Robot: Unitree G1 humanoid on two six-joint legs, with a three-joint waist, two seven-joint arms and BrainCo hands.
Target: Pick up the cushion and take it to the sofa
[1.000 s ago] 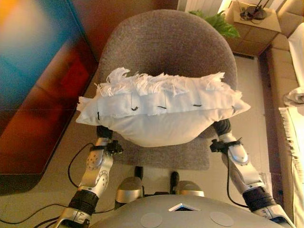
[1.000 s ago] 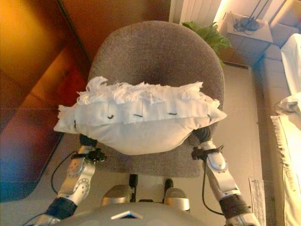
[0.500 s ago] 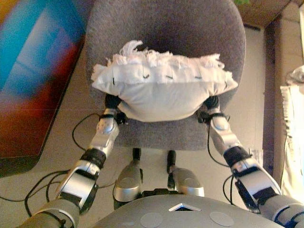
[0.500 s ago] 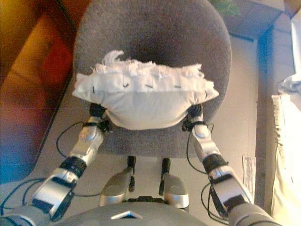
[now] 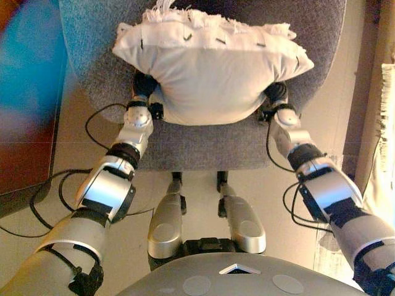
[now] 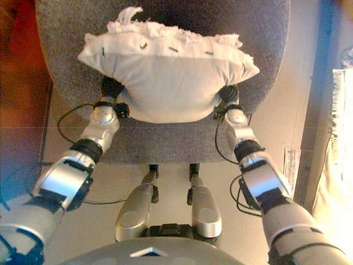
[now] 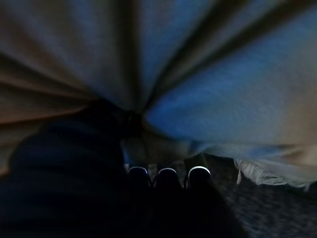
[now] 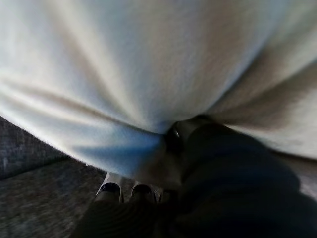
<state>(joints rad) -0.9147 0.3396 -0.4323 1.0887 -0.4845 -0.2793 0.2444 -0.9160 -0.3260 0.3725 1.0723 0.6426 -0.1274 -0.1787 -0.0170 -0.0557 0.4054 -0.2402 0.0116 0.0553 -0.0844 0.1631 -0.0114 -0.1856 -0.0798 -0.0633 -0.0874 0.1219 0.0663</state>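
The white cushion (image 5: 210, 68) with a fringed far edge is held over the seat of a grey chair (image 5: 203, 145). My left hand (image 5: 145, 85) grips it from below at its left end and my right hand (image 5: 275, 95) at its right end. Both are mostly hidden under the cushion. In the left wrist view the cloth (image 7: 223, 74) bunches in creases at my thumb, with the fingertips (image 7: 168, 173) under it. The right wrist view shows the same: cloth (image 8: 124, 59) gathered at the thumb, fingertips (image 8: 110, 188) beneath.
The chair's seat and backrest lie right behind and under the cushion. A white fringed cloth (image 5: 387, 123) hangs at the right edge. A dark red and blue panel (image 5: 24, 92) stands at the left. Black cables (image 5: 62, 185) lie on the floor.
The whole picture has shifted: the camera has tipped downward, so more of my arms shows. The cushion stays held in both hands over the chair.
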